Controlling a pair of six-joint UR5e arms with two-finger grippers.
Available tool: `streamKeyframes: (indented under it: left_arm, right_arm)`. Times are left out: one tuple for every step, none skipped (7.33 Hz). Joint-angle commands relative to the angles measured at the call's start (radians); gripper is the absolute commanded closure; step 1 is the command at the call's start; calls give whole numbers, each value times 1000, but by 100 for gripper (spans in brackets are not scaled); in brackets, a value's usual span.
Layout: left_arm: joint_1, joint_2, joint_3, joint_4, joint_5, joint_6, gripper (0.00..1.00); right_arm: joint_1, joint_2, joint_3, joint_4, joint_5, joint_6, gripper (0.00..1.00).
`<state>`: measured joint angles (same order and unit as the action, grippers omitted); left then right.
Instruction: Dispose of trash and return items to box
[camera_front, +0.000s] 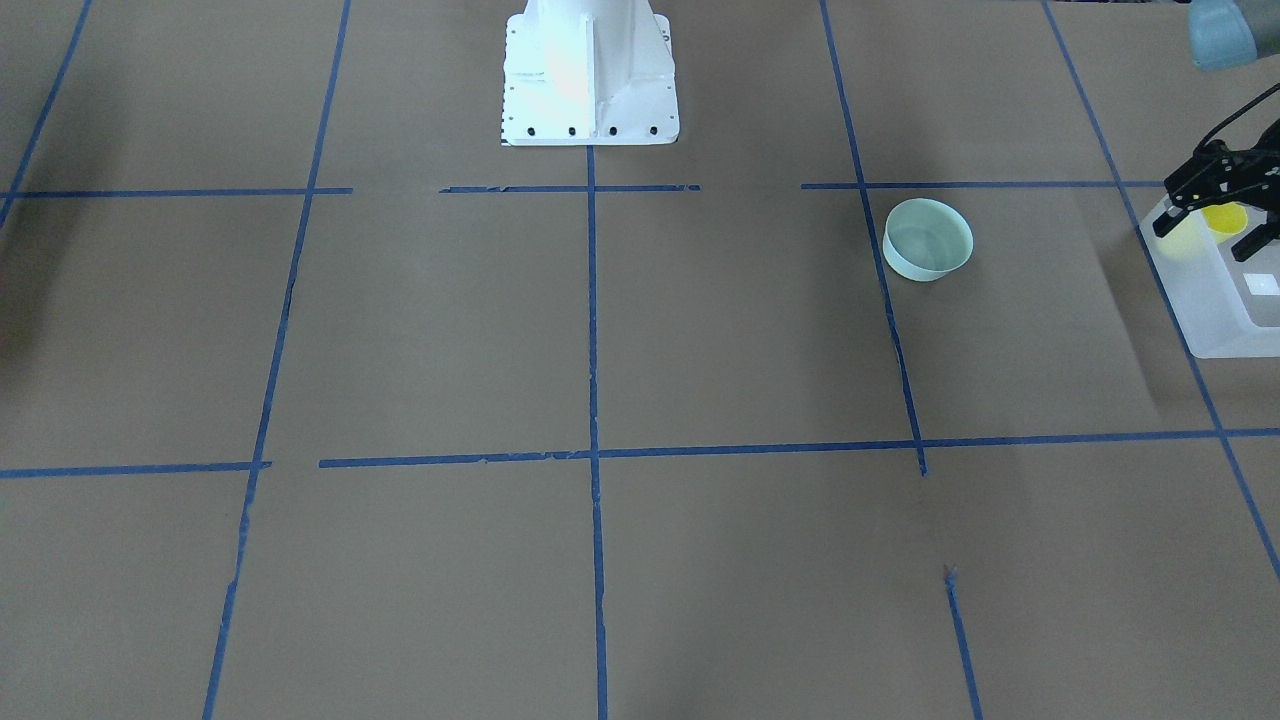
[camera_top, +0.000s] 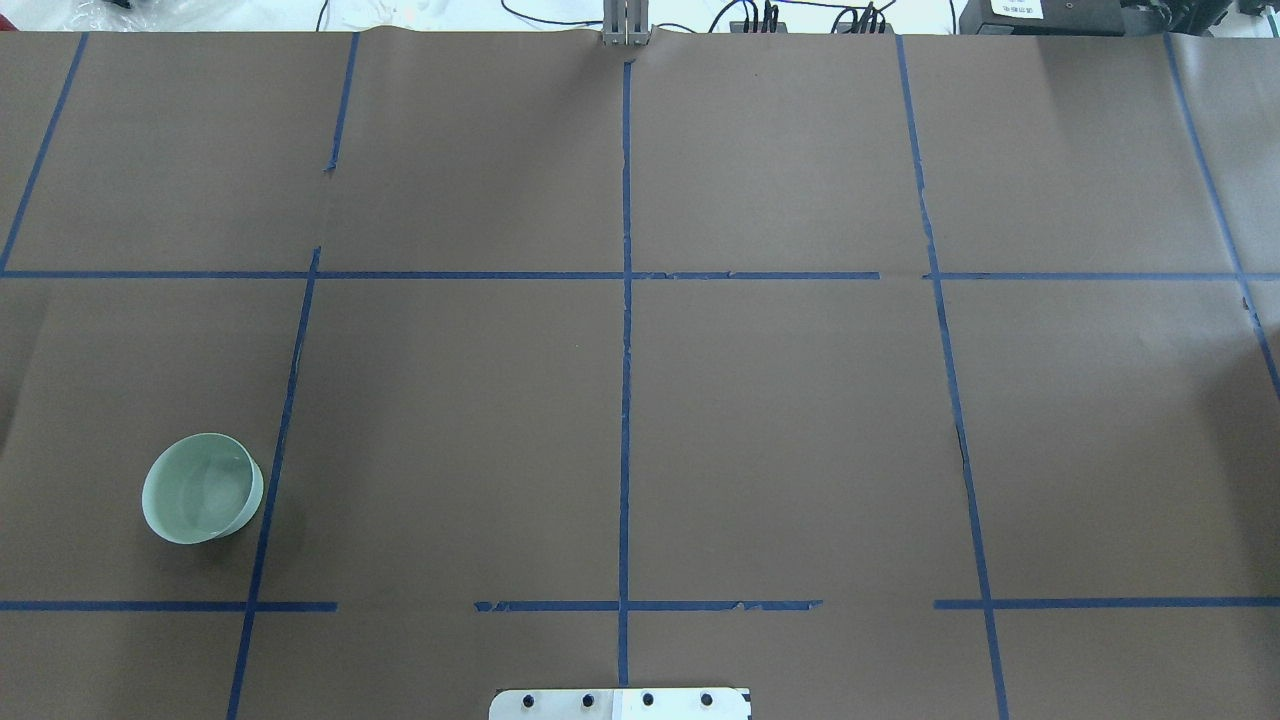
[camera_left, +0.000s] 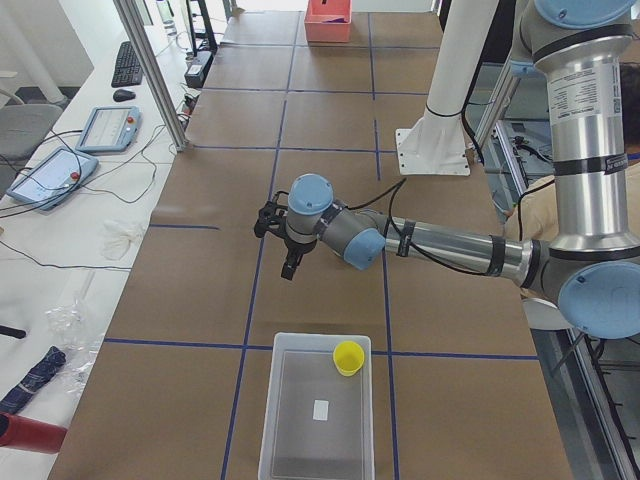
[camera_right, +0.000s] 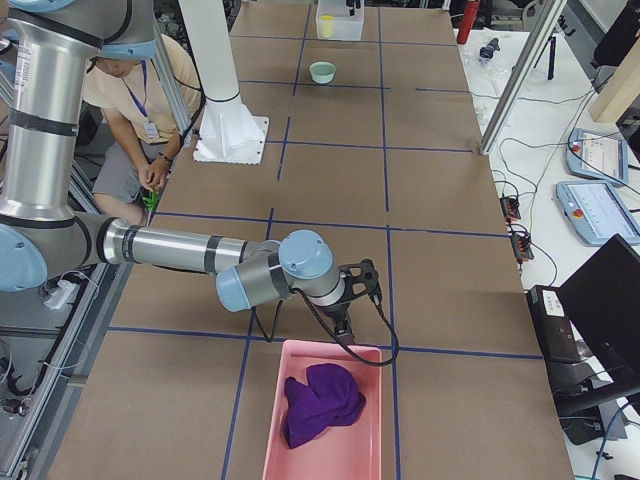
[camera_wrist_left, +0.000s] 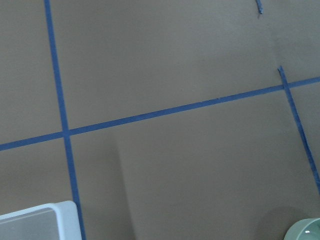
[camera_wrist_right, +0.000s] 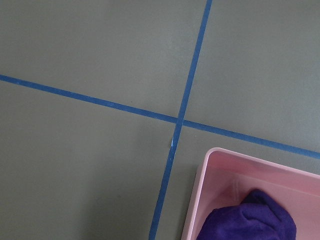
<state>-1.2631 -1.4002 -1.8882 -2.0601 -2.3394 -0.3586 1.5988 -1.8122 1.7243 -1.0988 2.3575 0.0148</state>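
Observation:
The pale mint-green bowl (camera_front: 928, 238) stands upright on the brown table; it also shows in the overhead view (camera_top: 203, 487) and at the left wrist view's lower right edge (camera_wrist_left: 305, 231). The yellow cup (camera_left: 349, 357) stands inside the frosted-white box (camera_left: 320, 410), in its corner. My left gripper (camera_front: 1205, 235) is open and empty, in the air between box and bowl. The box (camera_front: 1215, 300) sits at the table's end. My right gripper (camera_right: 352, 305) hovers by the pink bin's rim; it is open.
A pink bin (camera_right: 325, 410) holding a purple cloth (camera_right: 322, 400) sits at the table's other end, also in the right wrist view (camera_wrist_right: 200, 190). The white post stands at the table's back middle. Blue tape lines cross the table.

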Motion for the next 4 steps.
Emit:
streamKeyframes:
  left_arm:
    - [121,1,-5,-124,144,-133,0]
    - [193,4,-3,-159,252,-155,0]
    - [253,9,-3,-184,299,-225,0]
    - [313,27,4,-249,298,-274,2]
  right_arm:
    - [0,-6,0,14,0,-1,0]
    - [0,-13,-2,30,-1,-1,0]
    - [0,-16,-2,31,-1,-2,0]
    - [0,-18,-2,30,0,-1,0]
